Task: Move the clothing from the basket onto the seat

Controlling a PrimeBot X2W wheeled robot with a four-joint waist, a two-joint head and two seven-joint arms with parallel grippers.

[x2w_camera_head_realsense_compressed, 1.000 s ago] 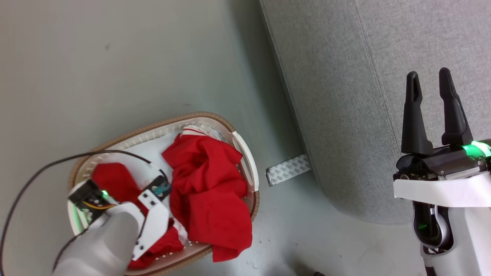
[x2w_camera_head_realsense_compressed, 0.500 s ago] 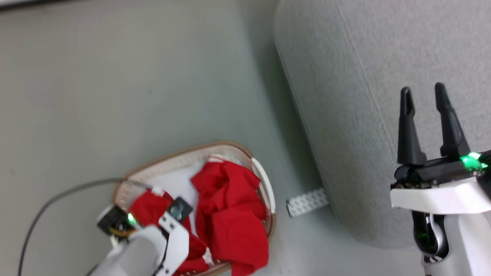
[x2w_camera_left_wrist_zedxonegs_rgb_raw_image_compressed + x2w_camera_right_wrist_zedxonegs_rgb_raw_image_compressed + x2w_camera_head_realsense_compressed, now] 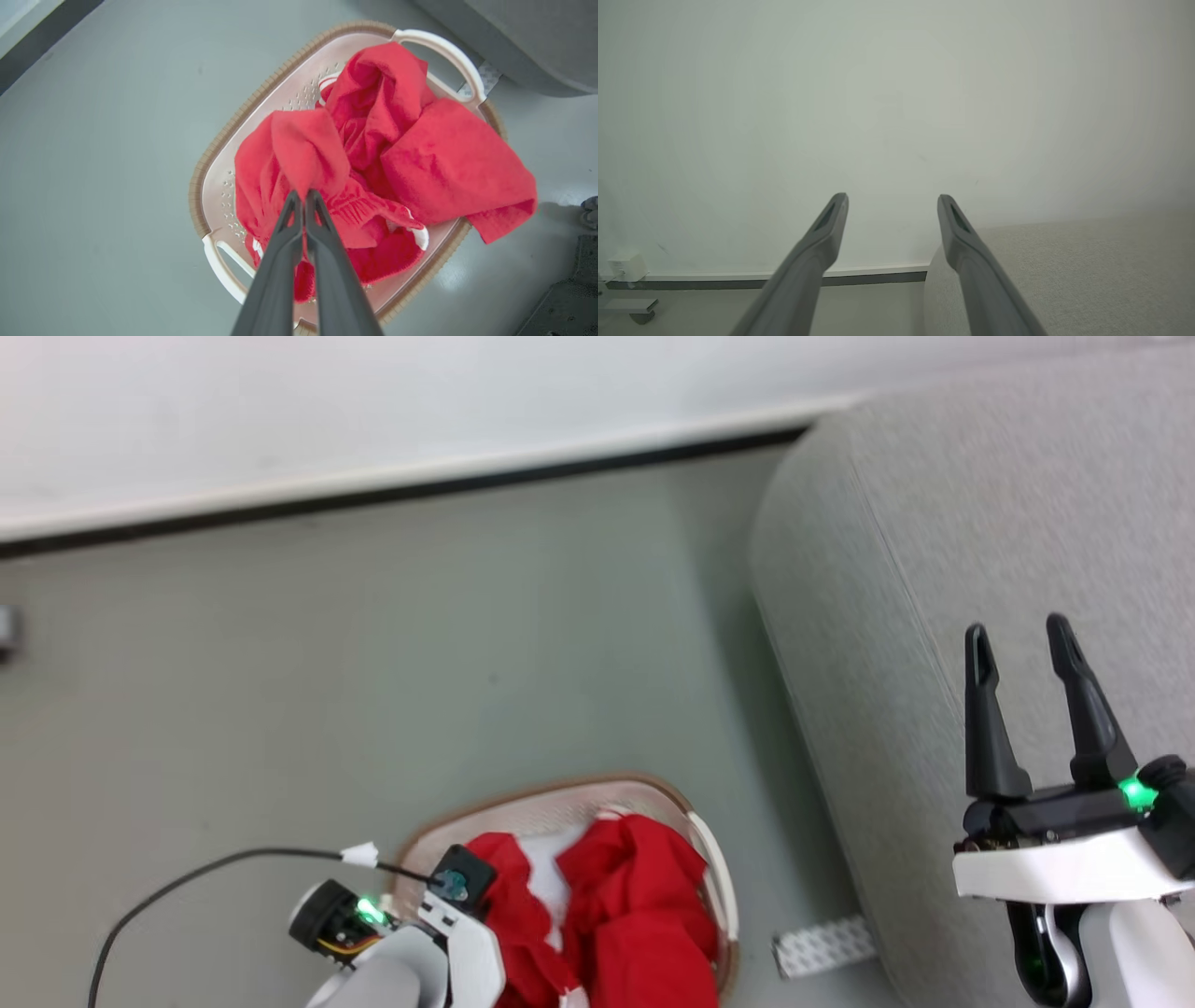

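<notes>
Wall was white with a dark baseboard under it; floor was grey-green. Grey sofa took the right side of the head view, its rounded edge facing the basket, which sat on the floor near it, not touching. Basket was cream with rows of holes, a tan rim and white handles. Clothing was all in the basket: two crumpled red pieces with white trim. The piece on the sofa side spilled over the rim; the other was drawn up into a peak. Left end effector was above the basket, fingers pressed together, pinching that peak of red fabric at the tips. Right end effector was over the sofa, fingers spread with nothing between them, pointing toward the wall. Black cable looped out from the left wrist. White patterned strip lay on the floor between basket and sofa base.
</notes>
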